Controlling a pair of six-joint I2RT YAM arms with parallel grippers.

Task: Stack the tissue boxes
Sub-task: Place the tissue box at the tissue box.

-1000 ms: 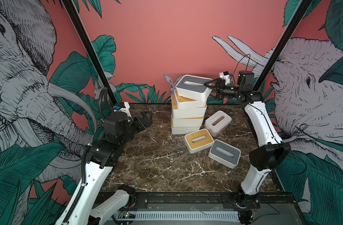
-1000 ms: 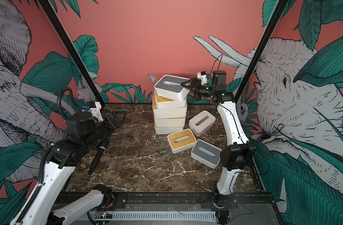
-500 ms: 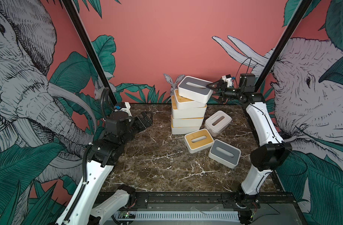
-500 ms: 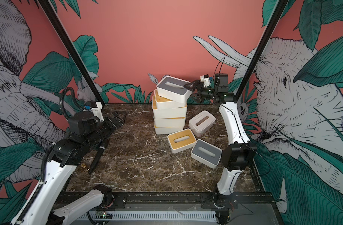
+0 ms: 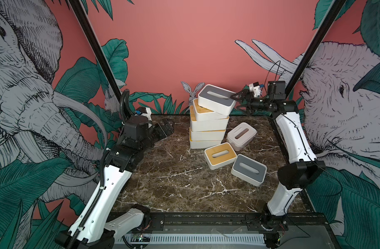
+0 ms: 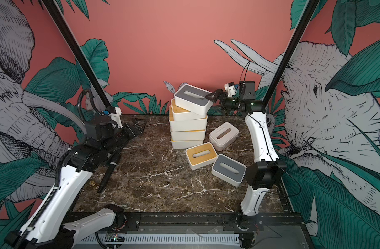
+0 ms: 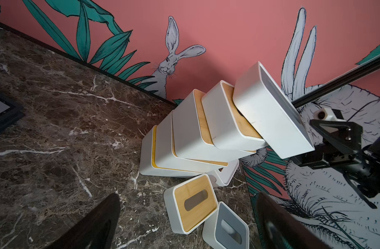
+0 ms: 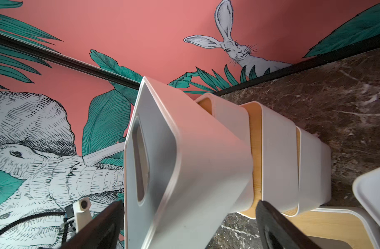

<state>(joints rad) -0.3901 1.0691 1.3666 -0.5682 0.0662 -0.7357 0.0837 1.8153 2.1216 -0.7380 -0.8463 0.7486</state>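
Open counter [image 5: 174, 183] across centre and front; I can pass there. The five-box stack [image 5: 207, 131] blocks the rear middle, its tilted top box [image 5: 216, 101] overhanging. Right of it crowd the bamboo-lidded box [image 5: 220, 155], loose grey-lidded box [image 5: 248, 170] and pale box [image 5: 240, 135]. A black rod [image 6: 108, 170] lies at the left edge.

A dark marble table [image 5: 163, 183] carries a stack of boxes [image 5: 206, 131] near its far edge, with a wood-lidded box [image 5: 220, 155], a grey-lidded box [image 5: 248, 169] and a pale box [image 5: 241, 135] beside it. A black rod [image 6: 109, 170] and small brass pieces [image 6: 94, 184] lie at its left side.
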